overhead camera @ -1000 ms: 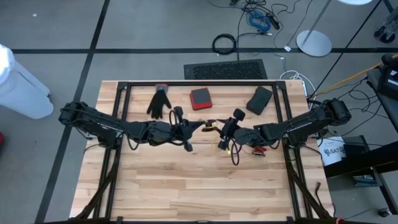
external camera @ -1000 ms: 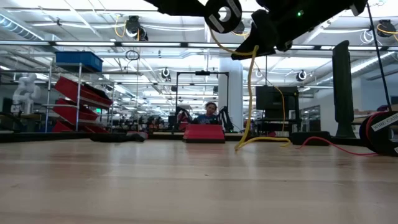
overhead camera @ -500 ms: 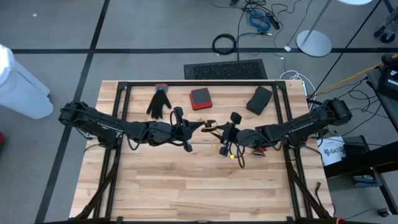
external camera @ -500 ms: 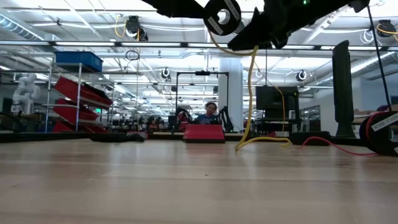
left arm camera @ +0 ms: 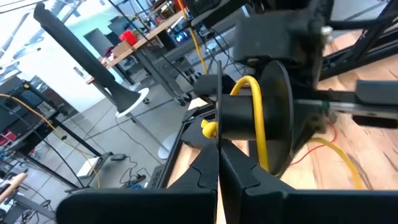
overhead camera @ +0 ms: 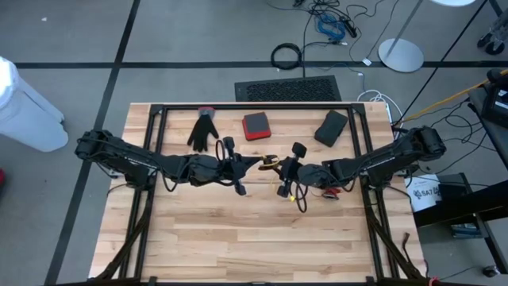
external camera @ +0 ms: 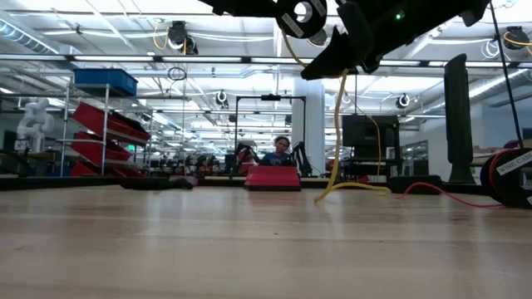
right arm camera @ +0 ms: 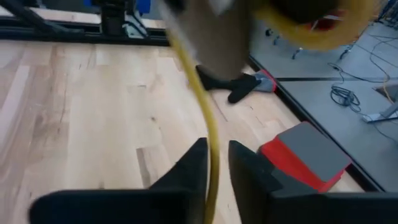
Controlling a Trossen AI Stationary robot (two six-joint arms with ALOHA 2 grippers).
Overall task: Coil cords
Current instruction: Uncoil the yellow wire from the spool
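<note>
A black spool (left arm camera: 249,118) with the yellow cord (left arm camera: 258,124) wound on its hub hangs above the table's middle. My left gripper (overhead camera: 255,164) is shut on the spool. My right gripper (overhead camera: 279,173) stands just right of the spool, closing on the yellow cord (right arm camera: 208,134). From there the cord (external camera: 337,124) hangs straight down, and its lower end (external camera: 353,188) lies on the table. A thin red cord (external camera: 436,196) lies on the table beside it. Black cords show on the floor. My left gripper pinches the thin edge of one spool flange (left arm camera: 217,106) between its two fingers, coming in about level from the table's left. The spool is lifted clear of the table. My right gripper has the yellow cord (right arm camera: 210,163) between its two fingers, just below the spool. The fingers come from the table's right, slanting slightly down, and lie across the cord. The cord hangs below them to the table.
A black glove (overhead camera: 204,129), a red box (overhead camera: 255,125) and a dark pouch (overhead camera: 331,127) lie along the table's far side. Black frame rails (overhead camera: 254,106) border the table. The near half of the wooden top (overhead camera: 254,238) is bare.
My right gripper has tipped slightly downward beside the spool and its fingers have drawn in on the yellow cord. The hanging stretch of cord has swayed a little. My left gripper and the spool have kept still.
</note>
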